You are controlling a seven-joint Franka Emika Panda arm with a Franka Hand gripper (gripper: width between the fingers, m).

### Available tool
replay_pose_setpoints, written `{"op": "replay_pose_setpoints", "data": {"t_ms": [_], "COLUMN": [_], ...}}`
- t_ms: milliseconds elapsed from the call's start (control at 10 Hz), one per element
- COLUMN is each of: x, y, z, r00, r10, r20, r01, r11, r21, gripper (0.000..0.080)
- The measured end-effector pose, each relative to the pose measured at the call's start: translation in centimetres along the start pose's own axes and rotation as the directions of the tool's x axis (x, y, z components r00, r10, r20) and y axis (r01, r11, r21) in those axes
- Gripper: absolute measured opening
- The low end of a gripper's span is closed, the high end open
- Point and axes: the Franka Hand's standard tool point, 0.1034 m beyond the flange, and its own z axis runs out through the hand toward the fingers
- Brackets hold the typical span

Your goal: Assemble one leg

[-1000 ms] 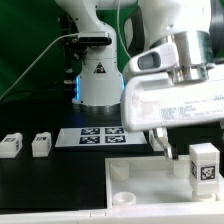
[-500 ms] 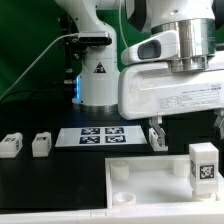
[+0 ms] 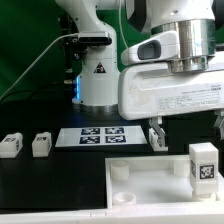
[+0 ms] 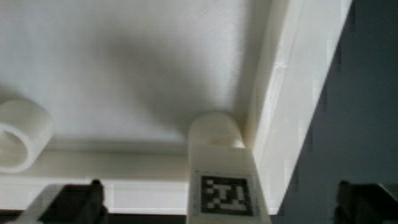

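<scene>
A leg (image 3: 203, 165), a small white block with a fiducial tag, stands upright in the white panel's (image 3: 150, 176) corner at the exterior view's right. My gripper (image 3: 188, 134) hangs above it, open and empty, with both fingers (image 3: 156, 135) clear of the leg. In the wrist view the leg (image 4: 217, 160) stands between my spread fingertips (image 4: 75, 202), midway in my gripper (image 4: 224, 206), beside the panel's raised rim (image 4: 276, 80). Two more legs (image 3: 12, 145) (image 3: 41, 144) lie on the black table at the exterior view's left.
The marker board (image 3: 100, 136) lies flat behind the panel. The robot's white base (image 3: 98, 75) stands at the back, before a green backdrop. A round corner socket shows on the panel in the exterior view (image 3: 121, 173) and in the wrist view (image 4: 15, 135).
My gripper has risen and drawn away from the standing leg since a second ago. It has held still for the last half second. The leg has not moved.
</scene>
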Motion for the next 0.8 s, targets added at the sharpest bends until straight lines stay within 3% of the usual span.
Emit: {"op": "replay_pose_setpoints", "data": {"t_ms": [200, 300, 500, 800], "x": [0.0, -2.2, 0.2, 1.0], "y": [0.0, 0.0, -0.2, -0.4], "z": [0.0, 0.5, -0.5, -0.8], "r00": [1.0, 0.991, 0.993, 0.991], "r10": [0.0, 0.001, 0.001, 0.001], "r20": [0.0, 0.134, 0.121, 0.133], "r01": [0.0, -0.001, -0.001, -0.001], "r11": [1.0, 1.0, 1.0, 1.0], "r21": [0.0, -0.003, 0.001, 0.003], "gripper": [0.0649, 0.0649, 0.0649, 0.0649]}}
